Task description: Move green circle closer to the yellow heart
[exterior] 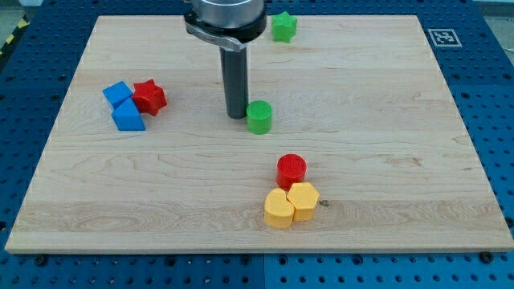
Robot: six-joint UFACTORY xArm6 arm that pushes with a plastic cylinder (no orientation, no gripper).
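The tip (pixel 236 116) sits just left of the green circle (pixel 259 117) mid-counter, no end effector jaws to report, with the yellow heart (pixel 279 210) well below: most travel remains.

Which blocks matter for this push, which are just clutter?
In play: green circle, yellow heart, my tip just to the circle's left in the view.
Clutter: green star, red star, blue blocks, red circle, yellow hexagon.
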